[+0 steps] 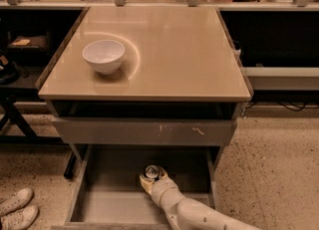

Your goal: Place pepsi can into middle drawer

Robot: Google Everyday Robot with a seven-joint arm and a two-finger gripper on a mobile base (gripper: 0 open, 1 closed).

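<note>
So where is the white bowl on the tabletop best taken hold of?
Probably at its rim, coming from above: the white bowl stands upright and open, its thin wall pinchable. The tool is low in the middle drawer, at the pepsi can.

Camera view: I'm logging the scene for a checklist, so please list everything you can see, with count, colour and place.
table: one, tan top, centre of view.
bowl: one, white, on the table's left part.
scratched drawer front: one, grey, closed, just under the tabletop.
middle drawer: one, grey, pulled open below it.
pepsi can: one, silver top showing, upright inside the middle drawer.
shoes: two, white, on the floor at lower left.
arm: one, white, extends into the middle drawer from lower right.
gripper: one, pale, at the pepsi can inside the middle drawer.
</note>
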